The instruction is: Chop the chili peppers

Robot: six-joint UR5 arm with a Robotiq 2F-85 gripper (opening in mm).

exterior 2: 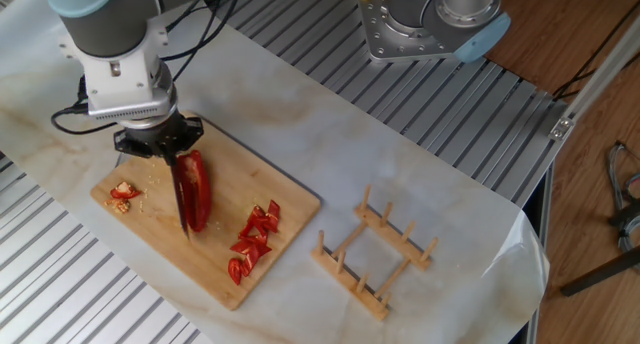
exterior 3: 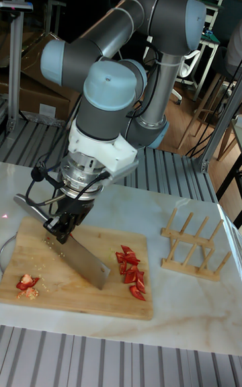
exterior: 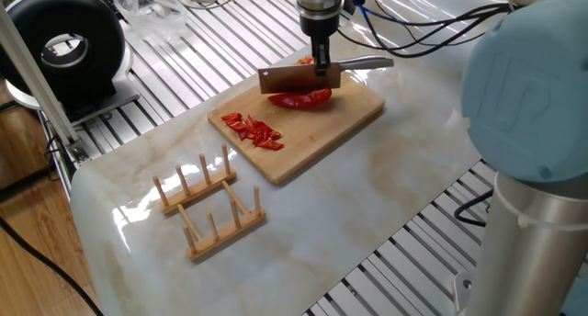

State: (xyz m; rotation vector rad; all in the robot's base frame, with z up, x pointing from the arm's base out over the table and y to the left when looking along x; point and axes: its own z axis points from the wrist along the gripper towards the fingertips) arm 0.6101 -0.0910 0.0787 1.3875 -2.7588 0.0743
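Note:
My gripper [exterior: 322, 55] is shut on the blade of a cleaver-style knife [exterior: 299, 77], held with its blade on edge over the bamboo cutting board [exterior: 344, 114]. One long red chili pepper half [exterior 2: 199, 189] lies on the board right against the blade [exterior 2: 183, 199]; in one fixed view the chili pepper half [exterior: 306, 99] is partly hidden behind the blade. A pile of cut chili pepper pieces [exterior: 257, 130] [exterior 2: 254, 242] [exterior 3: 131, 271] sits near the board's end. A few small red scraps [exterior 2: 124, 192] [exterior 3: 27, 283] lie at the opposite end. The tall fixed view shows the gripper [exterior 3: 66, 220] and the knife [exterior 3: 87, 263].
A wooden peg rack [exterior: 209, 206] [exterior 2: 375, 254] stands on the marble-patterned tabletop beyond the board. A black round device [exterior: 64, 45] sits at the table's far corner. The robot base [exterior 2: 435, 19] is mounted on the slatted metal surface, with cables trailing near the gripper.

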